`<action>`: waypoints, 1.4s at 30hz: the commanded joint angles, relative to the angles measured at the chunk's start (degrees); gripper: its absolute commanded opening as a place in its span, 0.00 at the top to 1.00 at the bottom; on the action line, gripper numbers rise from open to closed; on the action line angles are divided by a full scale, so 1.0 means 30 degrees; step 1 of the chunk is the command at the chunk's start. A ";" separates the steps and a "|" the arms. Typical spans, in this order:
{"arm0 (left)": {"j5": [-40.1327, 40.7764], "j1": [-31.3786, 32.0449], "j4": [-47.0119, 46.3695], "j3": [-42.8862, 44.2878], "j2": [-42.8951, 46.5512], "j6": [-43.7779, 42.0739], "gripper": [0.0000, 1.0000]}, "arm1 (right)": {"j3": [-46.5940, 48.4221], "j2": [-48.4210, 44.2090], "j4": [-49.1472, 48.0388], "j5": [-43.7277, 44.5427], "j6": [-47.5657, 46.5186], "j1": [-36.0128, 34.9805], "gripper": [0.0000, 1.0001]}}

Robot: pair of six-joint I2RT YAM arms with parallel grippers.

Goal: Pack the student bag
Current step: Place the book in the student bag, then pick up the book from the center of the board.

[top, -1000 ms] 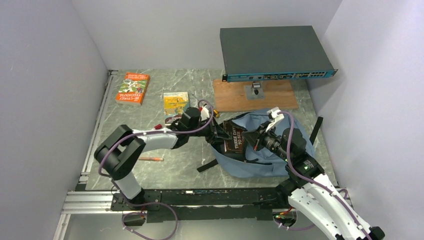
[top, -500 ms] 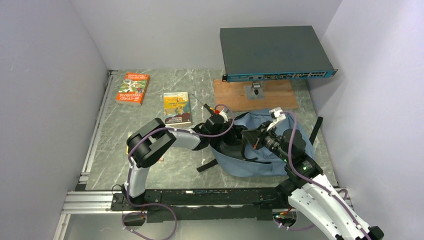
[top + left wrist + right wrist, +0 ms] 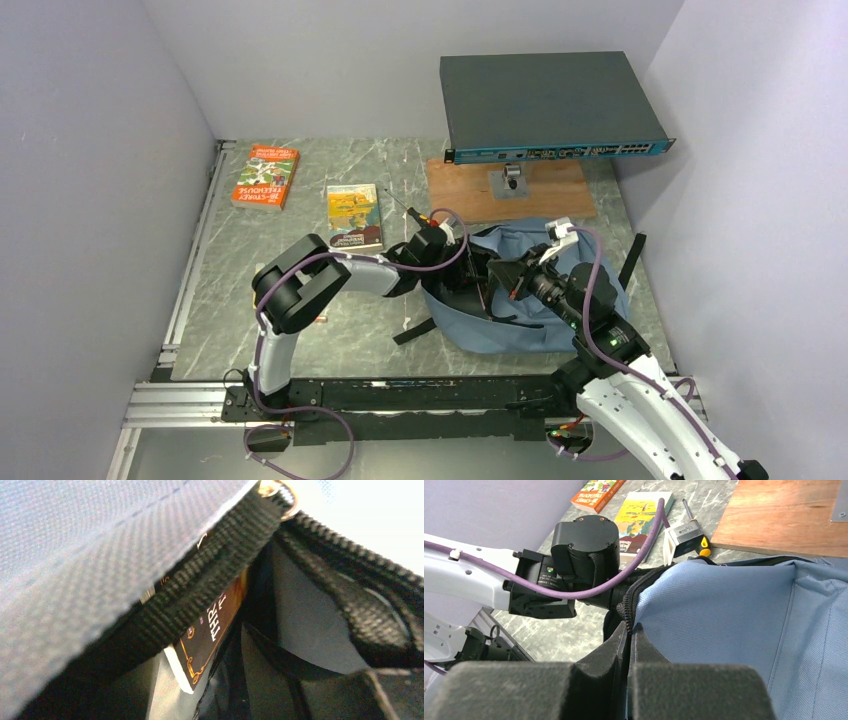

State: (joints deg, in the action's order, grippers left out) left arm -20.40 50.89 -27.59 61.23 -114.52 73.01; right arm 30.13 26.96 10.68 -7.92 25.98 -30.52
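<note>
Far left, flat on the veined grey-green stone table [image 3: 350,340]: glossy orange paperback [image 3: 265,176]. Just right of it and apart, thinner yellow paperback [image 3: 354,216] with a dark lower band, also flat. Right again, soft dusty-blue student bag [image 3: 545,310] slumped at mid-right of the table, coarse woven cloth edged in ribbed black webbing and toothed zipper, black straps trailing near and right. Beyond it, bare wooden board [image 3: 510,190] under a boxy dark-grey network switch [image 3: 548,105] on a metal stand.

Left claw [image 3: 460,266] pushed into the bag's left-facing mouth; own fingers not made out in the left wrist view, so spread of the jaws impossible to tell. Filling that view instead: blue weave, black trim, and just inside the opening a dark book [image 3: 212,630] with white lettering and a pale page edge, tilted. Right claw [image 3: 629,632] clenched, foam pads pinched together on the black zipper rim at the bag's mouth.

Against a second ago: left arm stretched rightward with the elbow closer to the bag, dark cover gone from the overhead view into the bag, yellow paperback uncovered in full; right claw nearly where it was
</note>
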 commanded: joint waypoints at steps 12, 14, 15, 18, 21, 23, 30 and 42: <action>-0.0904 0.0139 0.2719 0.3935 -0.1348 -0.2125 0.80 | 0.0430 0.0153 -0.1318 -0.0214 0.0159 -0.0050 1.00; -0.1326 0.0116 0.2564 0.4009 -0.1352 -0.2233 0.76 | 0.0445 0.0154 -0.1196 -0.0081 0.0094 -0.0049 1.00; -0.1483 0.0101 0.2571 0.3831 -0.1221 -0.2323 0.71 | 0.0438 0.0161 -0.1158 0.0005 0.0052 -0.0050 1.00; -0.1864 -0.0116 0.3616 0.3267 -0.0499 -0.2851 0.58 | 0.0391 0.0095 -0.1066 0.0241 -0.0058 -0.0043 1.00; -0.2511 -0.0548 0.4764 0.2435 0.0488 -0.3637 0.49 | 0.0314 0.0100 -0.0944 0.0425 -0.0154 -0.0050 1.00; -0.2924 -0.0800 0.5009 0.1597 0.1373 -0.4057 0.43 | 0.0235 0.0031 -0.0782 0.0546 -0.0177 -0.0050 1.00; -0.2961 -0.1048 0.7590 0.0630 0.5086 -0.7660 0.37 | -0.0080 -0.0496 0.0201 0.0854 -0.0108 -0.0050 1.00; -0.1996 -0.2758 0.9022 -0.3145 1.3501 -1.2001 0.29 | 0.0636 -0.0010 0.2131 -0.0749 -0.0677 -0.0078 1.00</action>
State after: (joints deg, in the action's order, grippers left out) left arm -28.16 44.86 -3.49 54.43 -82.19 44.18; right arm 29.47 26.37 16.34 -6.44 25.61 -30.52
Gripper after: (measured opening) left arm 0.685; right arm 0.018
